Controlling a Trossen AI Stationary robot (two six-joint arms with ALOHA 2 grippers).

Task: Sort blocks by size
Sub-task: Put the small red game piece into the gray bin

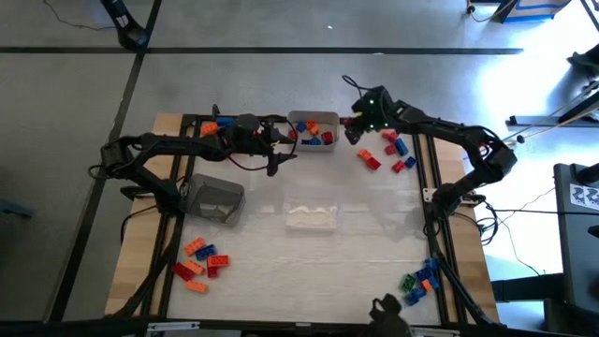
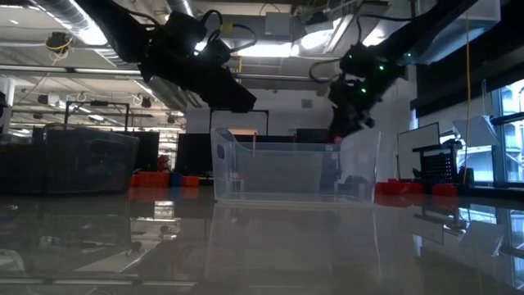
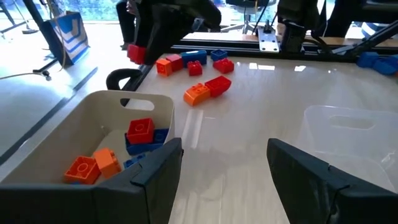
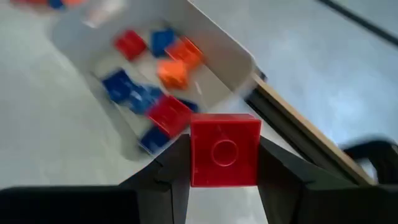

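A red block (image 4: 224,150) sits pinched in the right gripper (image 4: 224,163), just beside the white tray (image 4: 221,56); carrying step; next, move over the tray and release; left gripper (image 3: 224,171) waits open by it.

Non-task items only.

White bin (image 1: 329,121) at the table's far edge, centre. Clear plastic tray (image 1: 312,216) mid-table, empty as far as visible; in the low view its see-through walls (image 2: 295,168) stand upright. Grey bin (image 1: 214,199) to the clear tray's left, apart from it. Wooden tabletop (image 1: 281,271) under a glossy sheet, dark frame rails (image 1: 440,253) running along both sides. Grey floor around the table. Low view: room behind with ceiling lights, shelving, dark screens.
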